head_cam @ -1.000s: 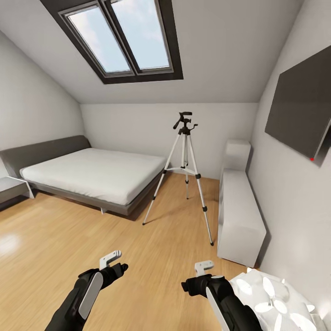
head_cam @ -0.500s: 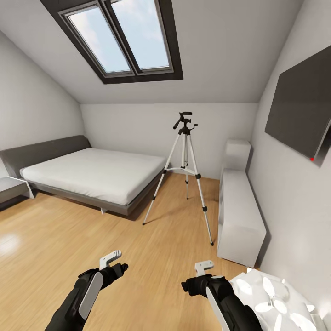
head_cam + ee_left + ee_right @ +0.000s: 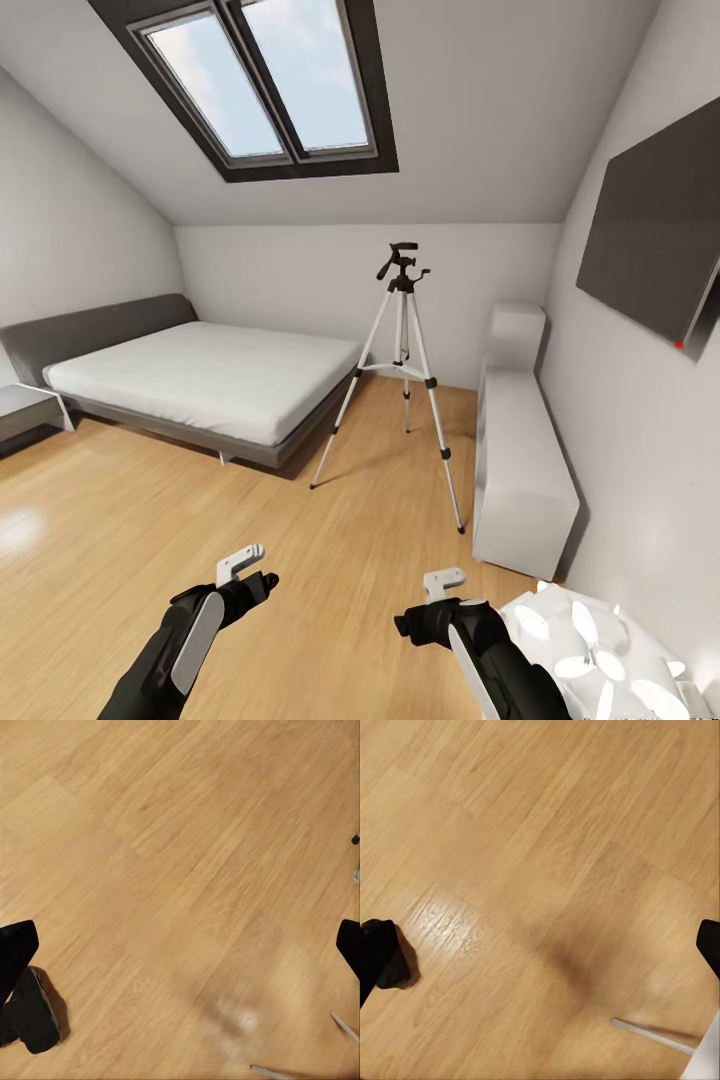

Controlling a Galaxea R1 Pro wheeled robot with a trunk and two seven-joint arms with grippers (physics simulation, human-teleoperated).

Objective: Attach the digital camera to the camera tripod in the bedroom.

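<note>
The camera tripod [image 3: 401,372] stands on the wood floor in the middle distance of the bedroom, between the bed and a white cabinet, its black pan head [image 3: 401,263] bare. The digital camera lies on the floor, at the lower left of the left wrist view. In the head view my left gripper [image 3: 266,581] and right gripper [image 3: 402,626] hover low over the floor, well short of the tripod. Both wrist views look down on the floor. The left gripper [image 3: 180,945] and right gripper [image 3: 540,945] each have their black fingertips [image 3: 15,952] [image 3: 373,949] wide apart with nothing between them.
A grey bed [image 3: 200,380] with a white mattress fills the left. A long white cabinet [image 3: 520,450] runs along the right wall under a black wall TV [image 3: 650,240]. A white leafy object [image 3: 590,640] sits near my right arm. A small dark shape [image 3: 34,1020] lies on the floor.
</note>
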